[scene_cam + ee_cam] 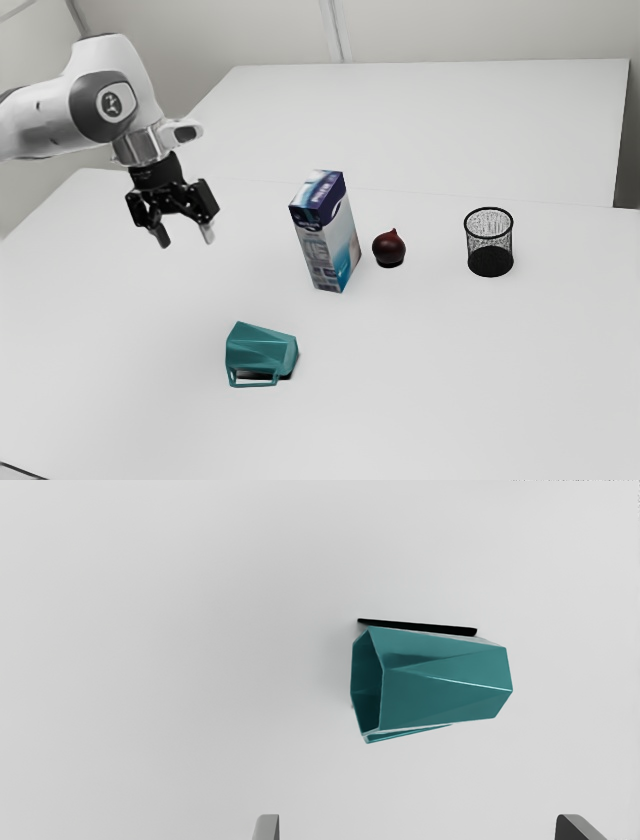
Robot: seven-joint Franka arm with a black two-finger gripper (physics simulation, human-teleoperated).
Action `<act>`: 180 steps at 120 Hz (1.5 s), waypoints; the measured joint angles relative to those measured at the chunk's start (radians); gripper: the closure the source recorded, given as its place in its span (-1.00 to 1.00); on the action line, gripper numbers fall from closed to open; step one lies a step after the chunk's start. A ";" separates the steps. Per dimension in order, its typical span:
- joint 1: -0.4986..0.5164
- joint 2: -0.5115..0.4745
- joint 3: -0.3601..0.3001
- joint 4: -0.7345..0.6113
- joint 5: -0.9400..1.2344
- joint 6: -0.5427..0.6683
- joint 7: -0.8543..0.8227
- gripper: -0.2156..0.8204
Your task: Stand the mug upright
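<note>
Because the teal, faceted mug (437, 690) lies on its side, the wide-open black two-finger gripper (186, 238) could roll it by closing off-centre.

From where I stand, no word, brand or number can be read: the pale print (327, 203) on the carton (341, 262)'s dark blue upper part, the marks lower on its white side and the round badge (116, 102) on the arm (38, 122) are all too small.
</note>
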 joint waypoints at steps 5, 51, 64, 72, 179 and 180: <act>0.015 -0.001 0.001 -0.019 -0.023 0.016 0.025 -0.58; 0.121 0.067 0.005 -0.137 -0.241 0.144 0.312 -0.58; 0.135 0.082 0.005 -0.177 -0.291 0.156 0.378 -0.58; 0.143 0.093 0.005 -0.201 -0.317 0.161 0.416 -0.58; 0.208 0.206 -0.016 -0.334 -0.571 0.154 0.698 -0.58; 0.208 0.206 -0.018 -0.335 -0.574 0.155 0.700 -0.58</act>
